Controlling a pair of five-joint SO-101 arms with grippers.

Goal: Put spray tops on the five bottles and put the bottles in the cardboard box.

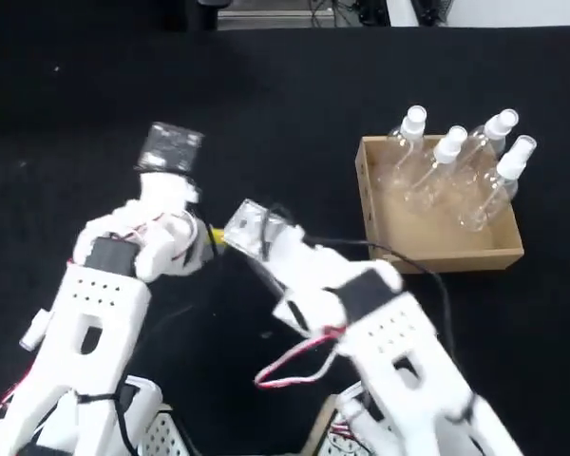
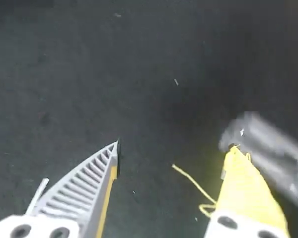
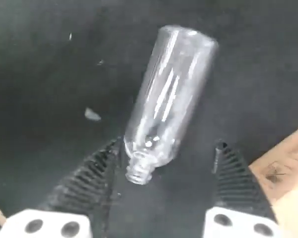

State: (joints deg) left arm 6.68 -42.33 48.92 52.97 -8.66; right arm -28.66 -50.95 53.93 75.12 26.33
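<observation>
A clear bottle [image 3: 166, 99] with no spray top lies on the black table, its open neck pointing toward the wrist camera. My right gripper [image 3: 169, 144] is open, one finger on each side of the neck end, neither pressing it. Beside it my left gripper [image 2: 175, 147] is open over bare cloth with nothing between its grey and yellow fingers. In the high view the left gripper [image 1: 198, 236] and right gripper [image 1: 256, 233] sit close together at mid table. The cardboard box [image 1: 437, 249] at the right holds several bottles [image 1: 427, 157] with white spray tops.
The box's corner [image 3: 288, 163] lies close beside my right gripper. A blurred grey shape [image 2: 268, 148] sits just past the left gripper's yellow finger. Black cloth [image 1: 266, 95] covers the table. Cables [image 1: 294, 366] trail from the right arm.
</observation>
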